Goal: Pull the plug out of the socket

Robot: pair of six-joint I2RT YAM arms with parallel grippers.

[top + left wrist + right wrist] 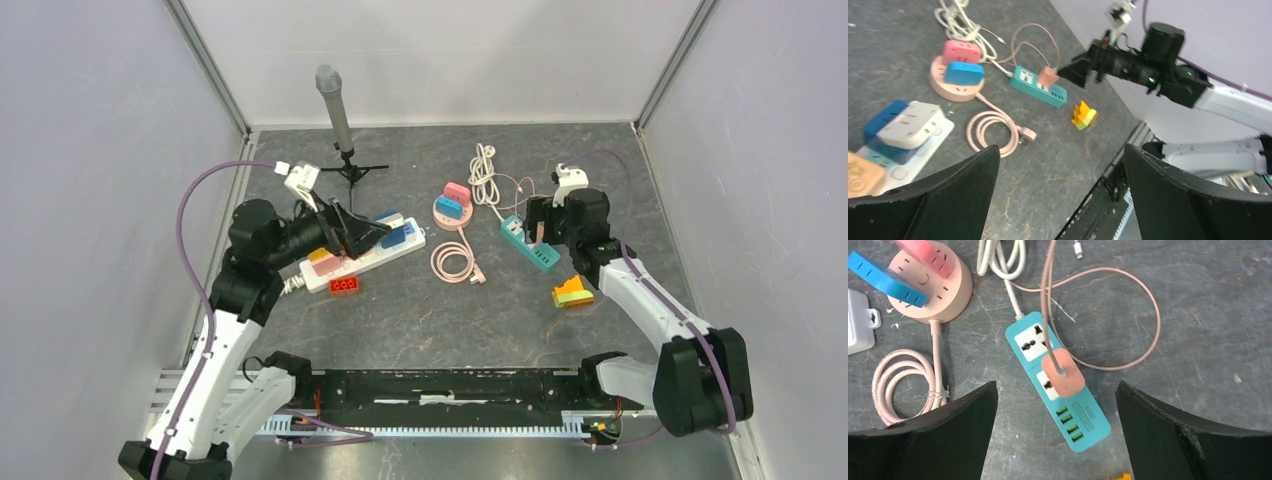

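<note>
A teal power strip [1083, 420] lies on the dark table, and a salmon-pink plug [1063, 372] with a thin pink cable sits in its second socket. My right gripper [1056, 383] is open and hovers above the strip, with the plug beyond its fingertips and not touched. The strip [530, 243] and my right gripper [535, 215] also show in the top view at centre right. My left gripper [375, 232] is open and empty over the right end of the white power strip [360, 262]. The left wrist view shows the teal strip [1038, 87] and the plug [1048, 77] from far off.
The white strip carries blue and white adapters, and a red brick [344, 285] lies beside it. A round pink socket [452, 210] holds pink and blue adapters, with its coiled cable [455, 262] in front. A white cable [485, 175], a yellow-orange block [572, 292] and a microphone stand [335, 110] are nearby.
</note>
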